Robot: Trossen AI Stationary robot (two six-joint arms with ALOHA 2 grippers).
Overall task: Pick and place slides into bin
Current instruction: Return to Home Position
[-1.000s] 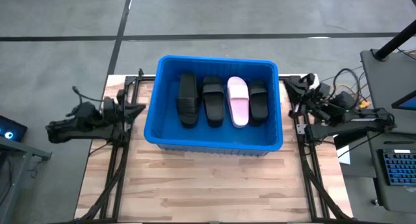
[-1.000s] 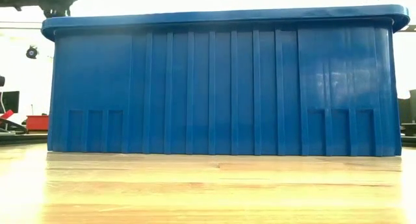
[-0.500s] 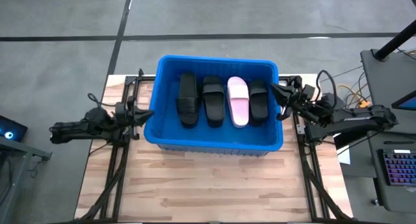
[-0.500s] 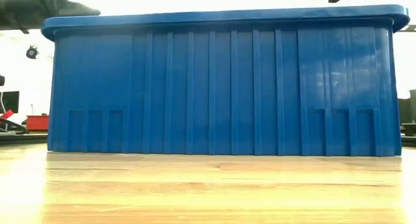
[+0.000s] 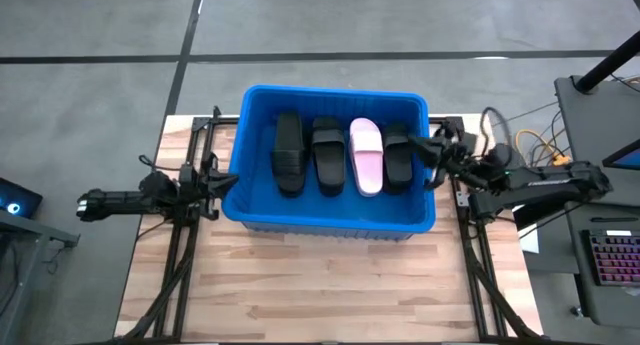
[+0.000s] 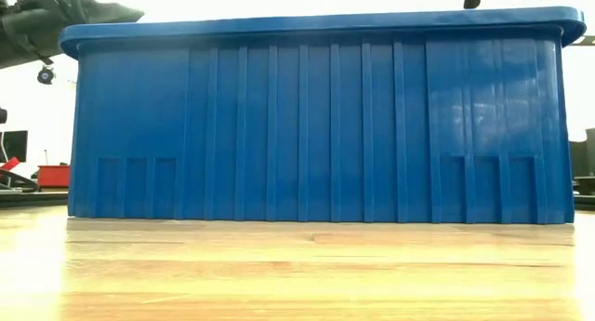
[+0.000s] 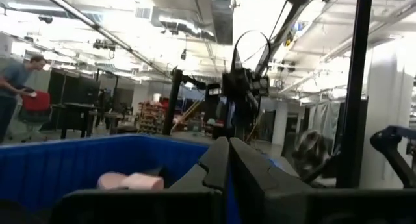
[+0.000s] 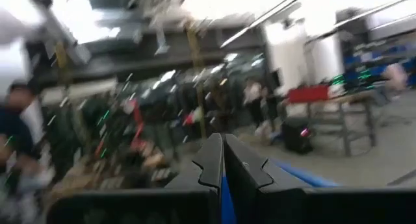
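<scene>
The blue bin (image 5: 252, 200) stands at the table's far middle. Inside it lie three black slides (image 5: 288, 153) (image 5: 327, 157) (image 5: 398, 157) and one pale pink slide (image 5: 365, 155), side by side on the bin's floor. My left gripper (image 5: 222, 175) is shut and empty at the bin's left rim; it also shows in the left wrist view (image 7: 228, 160). My right gripper (image 5: 418, 143) is shut and empty over the bin's right rim; it also shows in the right wrist view (image 8: 223, 158). In the low view only the bin's near wall (image 6: 316, 126) shows.
Bare wooden table top (image 5: 330, 285) lies in front of the bin. Dark arm frames run along both table sides (image 5: 180, 255) (image 5: 480, 265). A desk with cables and a keyboard (image 5: 610, 255) stands to the right. People and benches show in the room beyond.
My left gripper has gone toward the table's right edge, up to the bin's left rim. My right gripper has gone toward the table's left edge, over the bin's right rim. The slides in the bin have kept still.
</scene>
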